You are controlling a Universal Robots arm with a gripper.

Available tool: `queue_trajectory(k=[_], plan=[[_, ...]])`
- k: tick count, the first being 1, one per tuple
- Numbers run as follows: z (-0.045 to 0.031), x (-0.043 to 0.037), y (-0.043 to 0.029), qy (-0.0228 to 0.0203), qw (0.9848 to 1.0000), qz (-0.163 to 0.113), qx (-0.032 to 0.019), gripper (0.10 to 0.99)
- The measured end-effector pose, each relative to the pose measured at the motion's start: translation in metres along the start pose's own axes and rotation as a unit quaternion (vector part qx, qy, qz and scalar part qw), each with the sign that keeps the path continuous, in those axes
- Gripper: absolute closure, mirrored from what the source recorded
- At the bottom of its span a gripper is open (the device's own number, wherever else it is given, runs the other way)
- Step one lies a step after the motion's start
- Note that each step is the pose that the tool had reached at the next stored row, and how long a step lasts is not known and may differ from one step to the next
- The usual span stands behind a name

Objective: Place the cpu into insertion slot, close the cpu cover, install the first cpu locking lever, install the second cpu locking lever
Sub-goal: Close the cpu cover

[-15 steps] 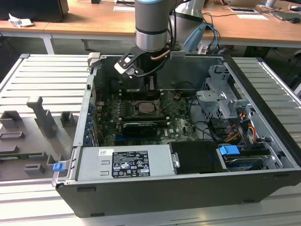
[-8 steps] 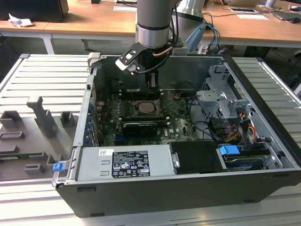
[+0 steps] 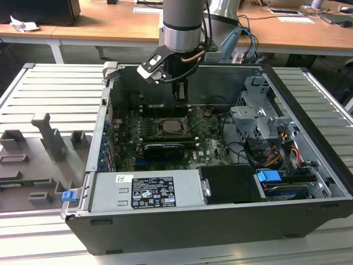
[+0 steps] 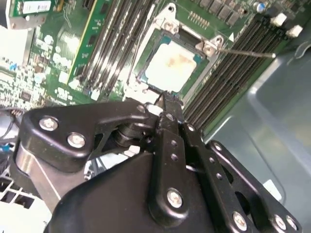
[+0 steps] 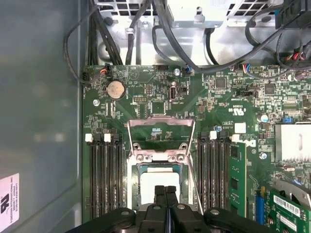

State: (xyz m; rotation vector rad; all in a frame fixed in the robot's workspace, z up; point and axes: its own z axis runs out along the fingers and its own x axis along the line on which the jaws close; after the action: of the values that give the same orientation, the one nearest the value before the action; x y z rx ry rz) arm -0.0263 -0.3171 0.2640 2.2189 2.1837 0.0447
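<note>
my black gripper [image 5: 165, 189] has its fingers pressed together, empty, just over the small pale silver-beige square cpu [image 4: 171, 65] lying in the silver-rimmed square insertion slot [image 4: 139, 60]. the first wrist view shows the thin silvery cpu cover frame [image 5: 160, 122] swung up, open.

Counting now: one cpu [image 4: 170, 65], one cpu cover [image 5: 160, 121], one coin battery [image 5: 115, 90], one power supply [image 3: 146, 190], one pincer [image 5: 165, 188].

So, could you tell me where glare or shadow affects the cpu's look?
In the first wrist view glare washes the cpu near white, and the tool partly hides it; in the second wrist view it is evenly lit; in the exterior view the insertion slot lies in the shade of the case.
</note>
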Motion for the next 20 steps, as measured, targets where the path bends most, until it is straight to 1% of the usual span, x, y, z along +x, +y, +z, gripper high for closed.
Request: queue_trajectory(k=[1,3,4,5,6,8,9,11,12,13,17,20], plan=[[-0.0037,0.0,0.0002,0.0,1.0,0.0,0.0,0.98],[-0.0086,0.0,0.0003,0.0001,1.0,0.0,0.0,0.98],[-0.0137,0.0001,0.0006,0.0001,1.0,0.0,0.0,0.98],[-0.0158,0.0,0.0013,0.0,1.0,0.0,0.0,0.98],[-0.0156,0.0002,0.005,0.0001,1.0,0.0,0.0002,0.98],[-0.0155,0.0002,0.01,0.0,1.0,0.0,0.0005,0.98],[-0.0169,0.0002,0.0124,-0.0001,1.0,0.0,0.001,0.98],[-0.0206,0.0002,0.0129,0.0,1.0,0.0,0.0013,0.98],[-0.021,0.0002,0.0135,0.0,1.0,0.0,0.0014,0.98],[-0.0208,0.0003,0.0157,0.0002,1.0,0.0,0.0014,0.98],[-0.0195,0.0006,0.0329,0.0001,1.0,-0.002,0.0034,0.98],[-0.0168,-0.0002,0.0374,0.0005,1.0,-0.007,0.0035,0.98]])
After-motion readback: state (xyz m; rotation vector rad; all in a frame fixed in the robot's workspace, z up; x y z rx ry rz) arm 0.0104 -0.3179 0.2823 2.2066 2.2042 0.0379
